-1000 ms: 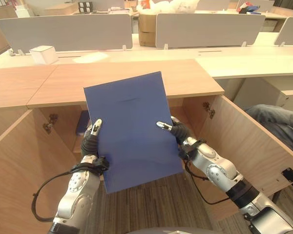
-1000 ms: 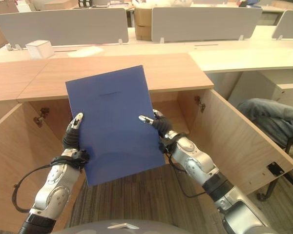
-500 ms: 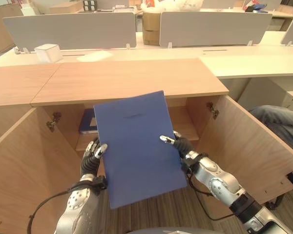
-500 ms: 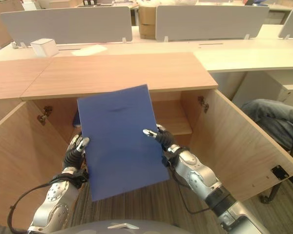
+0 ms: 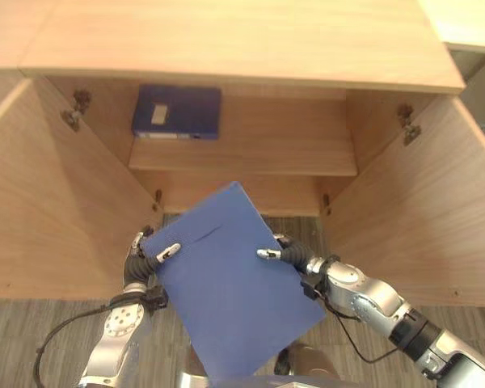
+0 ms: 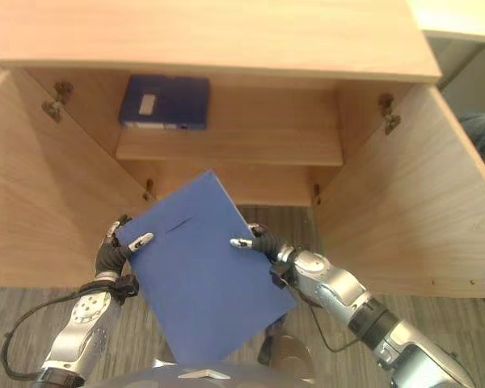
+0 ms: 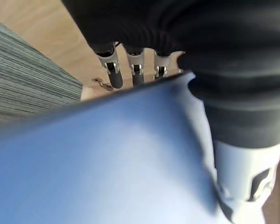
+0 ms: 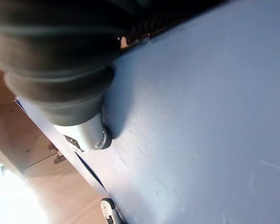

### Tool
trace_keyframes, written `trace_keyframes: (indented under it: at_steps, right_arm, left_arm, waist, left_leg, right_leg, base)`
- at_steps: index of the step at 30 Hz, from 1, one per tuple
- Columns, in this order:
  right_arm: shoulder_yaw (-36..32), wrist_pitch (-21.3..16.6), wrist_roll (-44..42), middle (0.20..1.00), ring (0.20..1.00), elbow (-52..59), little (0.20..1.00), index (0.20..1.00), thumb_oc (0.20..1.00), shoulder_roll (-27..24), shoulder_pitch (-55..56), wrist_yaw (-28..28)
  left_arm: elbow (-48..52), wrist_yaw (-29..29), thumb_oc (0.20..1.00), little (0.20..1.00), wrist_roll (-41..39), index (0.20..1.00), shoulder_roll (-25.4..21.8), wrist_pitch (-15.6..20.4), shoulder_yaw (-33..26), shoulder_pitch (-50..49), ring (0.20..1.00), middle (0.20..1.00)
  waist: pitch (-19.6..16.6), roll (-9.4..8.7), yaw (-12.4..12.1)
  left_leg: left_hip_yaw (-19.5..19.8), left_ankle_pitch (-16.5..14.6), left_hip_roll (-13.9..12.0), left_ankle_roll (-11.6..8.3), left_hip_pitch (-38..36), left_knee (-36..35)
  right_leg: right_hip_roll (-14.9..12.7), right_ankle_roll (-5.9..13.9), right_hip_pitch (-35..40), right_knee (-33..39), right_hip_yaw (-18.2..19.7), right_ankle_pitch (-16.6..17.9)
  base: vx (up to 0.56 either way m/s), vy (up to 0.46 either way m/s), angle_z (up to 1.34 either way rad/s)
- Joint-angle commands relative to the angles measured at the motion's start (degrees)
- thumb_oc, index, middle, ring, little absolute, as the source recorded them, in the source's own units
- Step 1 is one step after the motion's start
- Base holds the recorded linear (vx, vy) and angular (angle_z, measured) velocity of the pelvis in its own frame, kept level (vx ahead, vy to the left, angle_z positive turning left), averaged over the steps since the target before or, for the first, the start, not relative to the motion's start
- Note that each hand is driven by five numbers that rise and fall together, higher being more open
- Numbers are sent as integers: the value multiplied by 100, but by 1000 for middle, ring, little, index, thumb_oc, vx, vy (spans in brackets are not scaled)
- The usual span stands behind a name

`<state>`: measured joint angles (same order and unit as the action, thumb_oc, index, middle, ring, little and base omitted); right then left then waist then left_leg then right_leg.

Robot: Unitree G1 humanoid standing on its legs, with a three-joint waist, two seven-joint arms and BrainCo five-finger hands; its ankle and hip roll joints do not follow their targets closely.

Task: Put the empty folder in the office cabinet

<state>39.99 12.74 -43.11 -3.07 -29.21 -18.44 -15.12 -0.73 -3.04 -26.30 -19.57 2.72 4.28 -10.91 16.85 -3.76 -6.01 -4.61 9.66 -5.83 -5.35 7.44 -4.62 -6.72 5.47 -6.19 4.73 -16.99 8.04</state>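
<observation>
Left eye view. The flat blue rectangular folder (image 5: 230, 279) was held low in front of the open light-wood office cabinet (image 5: 242, 153), above the striped grey carpet (image 5: 32, 323), turned so that one corner pointed toward the cabinet's lower compartment. The left hand (image 5: 144, 257) was spread open at the folder's left edge, thumb on the upper face. The right hand (image 5: 289, 252) pinched the right edge. A dark blue box file (image 5: 176, 112) lay on the cabinet shelf (image 5: 242, 153) at its left end, against the back panel. Compared with half a second before, the whole scene had shifted: the camera had tilted down, the desks beyond were out of frame, and the folder sat lower against the cabinet, just short of the lower opening rather than in front of the top panel. In judgement, the carry was nearly done and insertion remained.

Right eye view. Both open doors, the left door (image 6: 32, 186) and the right door (image 6: 424, 202), flanked the folder.

Left wrist view. Fingers (image 7: 113, 70) stood spread open past the folder's edge, the thumb pressed on the blue face.

Right wrist view. The thumb (image 8: 86, 133) bore on the blue face; the hand was closed on the folder.
</observation>
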Motion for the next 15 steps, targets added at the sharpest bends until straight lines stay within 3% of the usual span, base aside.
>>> trace_keyframes:
  at_steps: [1, 9, 15]
  right_arm:
    - [-236, -734, -11, 200, 200, 70, 200, 200, 200, 387, -540, 265]
    - [-685, -1122, -137, 200, 200, -150, 200, 200, 200, 855, -650, 801]
    - [-1151, -1521, -249, 200, 200, -212, 200, 200, 200, 1141, -751, 1284]
  left_arm:
    - [61, -241, 1000, 1000, 444, 1000, -350, 383, -134, 124, 1000, 1000]
    - [-133, -560, 1000, 1000, 724, 1000, -342, 425, -150, 247, 1000, 1000]
    - [-135, -761, 1000, 1000, 775, 1000, -384, 466, -165, 288, 1000, 1000]
  waist:
    - [-60, -249, -83]
    - [129, -345, -190]
    - [321, -296, -264]
  left_leg:
    - [-336, -435, -150, -243, 93, -38]
    - [-287, -417, -157, -242, 329, -38]
    - [-227, -415, -123, -228, 502, -38]
  right_leg:
    - [-285, 299, 30, -16, -25, -384]
    - [-266, 313, -164, 17, -65, -314]
    - [-283, 338, -334, 3, -71, -265]
  base:
    - [-25, -19, 5]
    - [-24, -22, 2]
    - [-48, 1, 1]
